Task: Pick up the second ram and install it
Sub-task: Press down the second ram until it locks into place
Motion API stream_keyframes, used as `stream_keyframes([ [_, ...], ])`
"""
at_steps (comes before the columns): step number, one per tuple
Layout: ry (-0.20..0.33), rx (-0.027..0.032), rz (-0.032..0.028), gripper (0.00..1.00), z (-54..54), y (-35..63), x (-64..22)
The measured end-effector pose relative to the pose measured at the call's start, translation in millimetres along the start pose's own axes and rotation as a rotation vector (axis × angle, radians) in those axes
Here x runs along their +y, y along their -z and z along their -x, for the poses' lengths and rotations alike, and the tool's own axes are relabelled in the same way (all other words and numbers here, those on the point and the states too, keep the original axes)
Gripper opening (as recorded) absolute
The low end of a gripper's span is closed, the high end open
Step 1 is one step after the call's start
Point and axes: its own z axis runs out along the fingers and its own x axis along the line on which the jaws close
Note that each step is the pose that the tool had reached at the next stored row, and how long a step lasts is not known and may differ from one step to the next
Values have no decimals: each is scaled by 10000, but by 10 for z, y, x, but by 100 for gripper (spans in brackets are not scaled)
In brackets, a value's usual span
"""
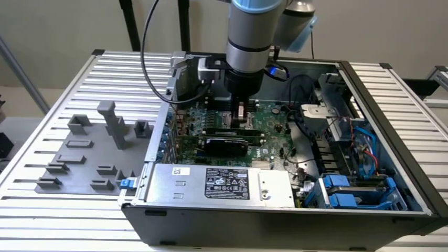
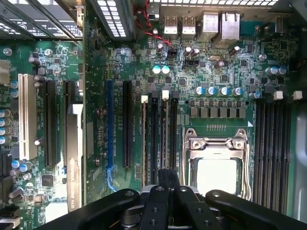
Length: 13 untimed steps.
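Gripper (image 2: 168, 184) fingers sit pressed close together at the lower middle of the wrist view, pinching the thin top edge of the second ram (image 2: 165, 134). That stick stands on edge in a memory slot, running up the frame's centre. In the exterior view the gripper (image 1: 242, 113) reaches down into the open computer case (image 1: 392, 105) at the frame's middle, on a slatted table (image 1: 70, 220). The green motherboard (image 2: 216, 57) spreads beneath. A silver power supply (image 1: 210, 184) lies at lower centre. Right of the stick is the CPU socket (image 2: 216, 163); left of it another stick (image 2: 144, 139) sits seated. Grey holder blocks (image 1: 112, 123) stand at left.
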Motion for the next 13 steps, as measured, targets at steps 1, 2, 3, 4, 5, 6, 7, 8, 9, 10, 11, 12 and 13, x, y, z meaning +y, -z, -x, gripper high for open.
stream_keyframes([
  [1,-1,0,0,0,2,-14,-2],
  [2,-2,0,0,0,4,-29,-4],
  [3,-2,0,0,0,5,-44,-6],
  [4,-1,-1,0,0,6,-60,-9],
  [5,-2,-2,-1,0,7,-76,-11],
  [6,-2,9,4,0,5,-90,-12],
  [7,-2,15,7,0,4,-106,-12],
  [8,-2,12,9,0,4,-125,-13],
  [9,-2,11,8,0,3,-142,-13],
  [10,-1,16,9,0,2,-147,-13],
  [11,-3,34,17,0,5,-139,-14],
  [12,-2,79,35,0,5,-117,-15],
  [13,-9,243,111,0,-7,-50,-9],
])
